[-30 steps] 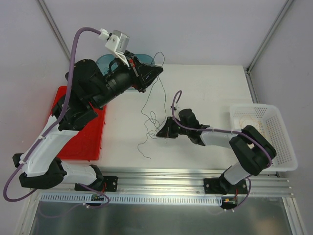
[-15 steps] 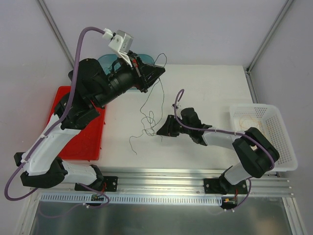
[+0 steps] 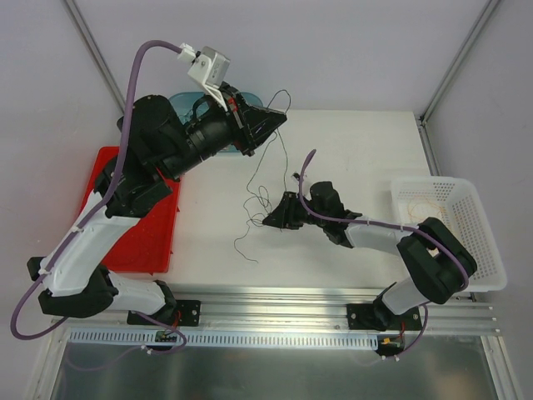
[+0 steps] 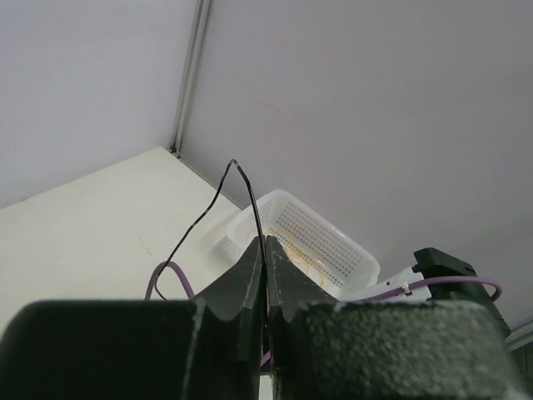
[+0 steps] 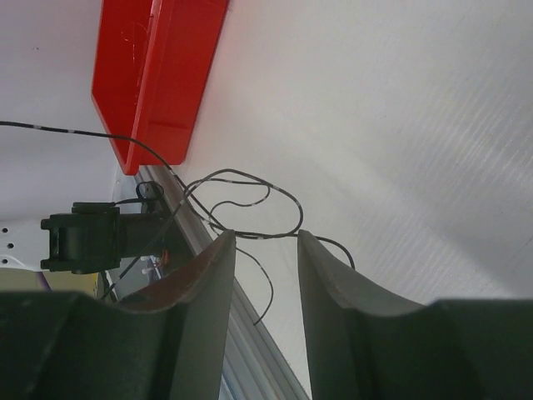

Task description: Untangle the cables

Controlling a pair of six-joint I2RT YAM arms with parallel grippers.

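One thin dark cable (image 3: 277, 158) hangs from my left gripper (image 3: 273, 119), which is raised over the table's back and shut on it. In the left wrist view the cable (image 4: 246, 187) arches up out of the closed left gripper (image 4: 267, 242). Lower down, the cable forms loose loops (image 3: 254, 202) on the table, with a tail (image 3: 240, 243) trailing toward the front. My right gripper (image 3: 268, 221) sits low beside those loops. In the right wrist view the right gripper (image 5: 265, 242) is open, and the cable (image 5: 250, 235) crosses just past its fingertips, ungripped.
A red tray (image 3: 141, 229) lies at the left under the left arm, also seen as the red tray (image 5: 158, 67). A white mesh basket (image 3: 479, 250) at the right holds a thin yellow-orange wire (image 3: 423, 202). A teal dish (image 3: 177, 104) sits behind the left arm.
The right gripper has opened and let go of the cable. The left gripper has moved slightly right, drawing the cable with it, and the loose tail has shifted.
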